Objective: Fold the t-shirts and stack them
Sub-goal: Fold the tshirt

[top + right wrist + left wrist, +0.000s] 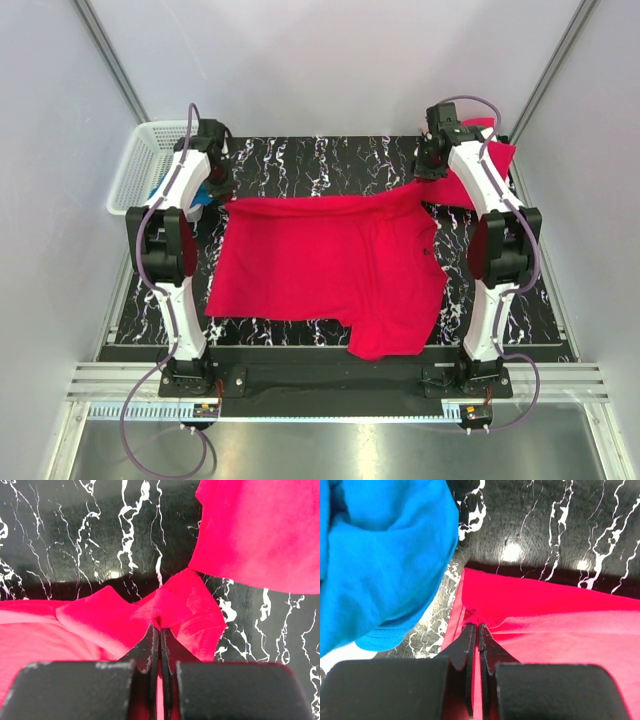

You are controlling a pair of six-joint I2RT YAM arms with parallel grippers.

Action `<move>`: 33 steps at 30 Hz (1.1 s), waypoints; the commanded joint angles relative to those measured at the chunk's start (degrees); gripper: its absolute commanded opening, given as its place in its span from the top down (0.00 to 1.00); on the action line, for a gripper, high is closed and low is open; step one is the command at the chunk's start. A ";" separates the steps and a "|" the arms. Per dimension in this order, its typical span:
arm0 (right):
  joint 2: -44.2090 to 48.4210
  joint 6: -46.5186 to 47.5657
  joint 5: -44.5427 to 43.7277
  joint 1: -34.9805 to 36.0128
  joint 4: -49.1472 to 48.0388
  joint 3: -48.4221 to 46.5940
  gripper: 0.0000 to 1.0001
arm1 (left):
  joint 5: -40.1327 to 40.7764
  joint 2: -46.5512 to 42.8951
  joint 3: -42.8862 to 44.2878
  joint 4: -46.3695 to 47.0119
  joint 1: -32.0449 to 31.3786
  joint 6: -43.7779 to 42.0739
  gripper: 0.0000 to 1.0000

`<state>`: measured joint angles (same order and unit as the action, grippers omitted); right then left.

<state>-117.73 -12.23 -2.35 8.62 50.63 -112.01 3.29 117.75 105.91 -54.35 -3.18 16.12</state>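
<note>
With the left pincer [475,626] and right pincer [159,628] each clamped shut on a far corner of the soft bright red cotton t-shirt [320,265] spread across the black white-veined bench [330,160], both should travel evenly together, holding that edge taut so the fold lands square.

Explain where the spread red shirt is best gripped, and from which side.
Probably at the two ends of its far edge, coming from above. The shirt lies flat with that edge running across the table, so its ends pinch easily; the left gripper and right gripper are shut there.
</note>
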 commanded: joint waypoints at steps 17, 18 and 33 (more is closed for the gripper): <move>12.61 -3.50 0.07 2.98 -0.71 13.65 1.00 | 4.97 -8.24 -6.50 0.29 -1.92 0.58 1.00; 13.05 -3.50 0.06 2.89 -0.62 13.92 1.00 | 5.23 -8.42 -6.50 0.21 -1.92 0.93 1.00; 16.48 -5.52 0.59 3.59 0.79 18.31 1.00 | 4.01 -11.32 -11.42 -2.96 -2.00 3.57 1.00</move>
<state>-104.71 -16.27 -2.33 11.46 50.92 -95.26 8.10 110.91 95.94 -56.60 -5.26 18.50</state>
